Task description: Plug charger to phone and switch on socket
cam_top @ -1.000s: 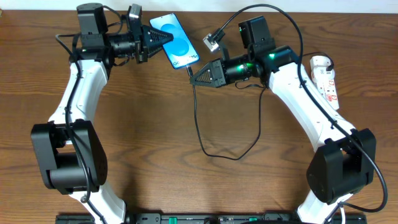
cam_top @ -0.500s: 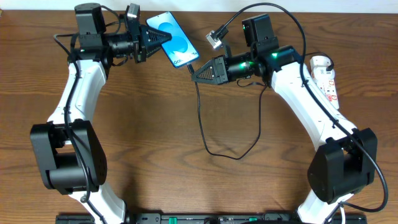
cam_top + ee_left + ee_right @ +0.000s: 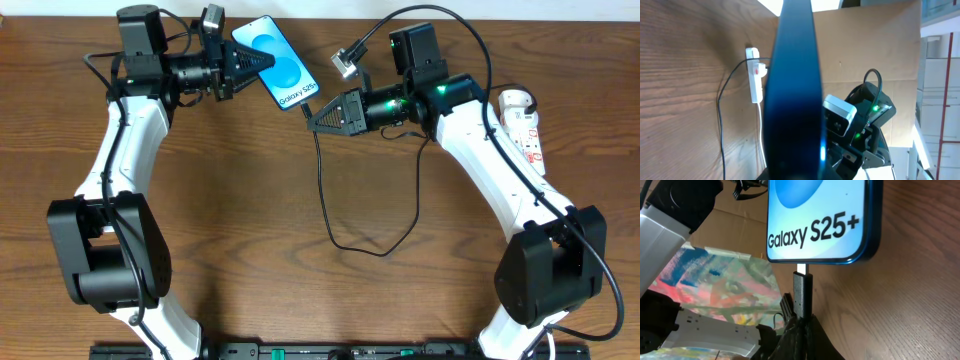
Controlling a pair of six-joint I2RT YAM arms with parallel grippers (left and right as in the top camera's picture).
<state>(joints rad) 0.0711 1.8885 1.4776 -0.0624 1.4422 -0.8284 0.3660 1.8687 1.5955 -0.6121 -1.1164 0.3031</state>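
Left end effector was clenched on the phone at its long left side, over the far side of the bench. We saw the right end effector grasping the charger by its plug, metal tip meeting the phone's bottom port, while the socket lay well apart at the right edge.

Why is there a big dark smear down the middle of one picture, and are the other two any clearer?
Left wrist view: the smear is the phone, too close to focus, while the power strip behind it is fairly clear. Right wrist view: the phone's lettering and the charger connector are sharp; the colourful background is blurred. Overhead view: evenly lit and in focus.
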